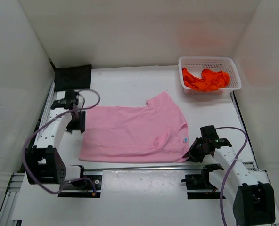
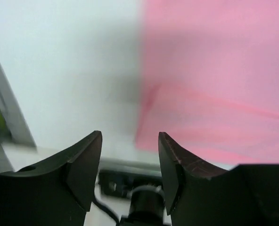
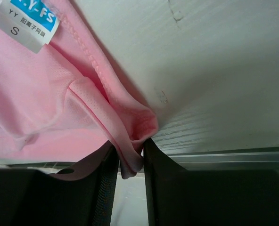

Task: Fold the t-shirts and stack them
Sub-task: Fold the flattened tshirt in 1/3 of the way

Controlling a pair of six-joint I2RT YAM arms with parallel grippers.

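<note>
The pink t-shirt (image 1: 130,132) lies spread flat in the middle of the table, one sleeve pointing to the back. My left gripper (image 1: 78,121) hovers at its left edge, open with nothing between its fingers (image 2: 130,141); the pink cloth (image 2: 215,70) lies just to the right of it. My right gripper (image 1: 192,153) is at the shirt's near right corner. Its jaws (image 3: 130,150) stand a little apart, with a bunched fold of pink cloth (image 3: 125,136) still lying between them. The black t-shirt (image 1: 72,76) sits folded at the back left. The orange-red t-shirt (image 1: 206,80) lies crumpled in the basket.
The white mesh basket (image 1: 234,70) stands at the back right. A metal rail (image 1: 139,165) runs along the table's near edge, just in front of the shirt. A size label (image 3: 28,21) shows on the shirt near my right gripper. White walls close in three sides.
</note>
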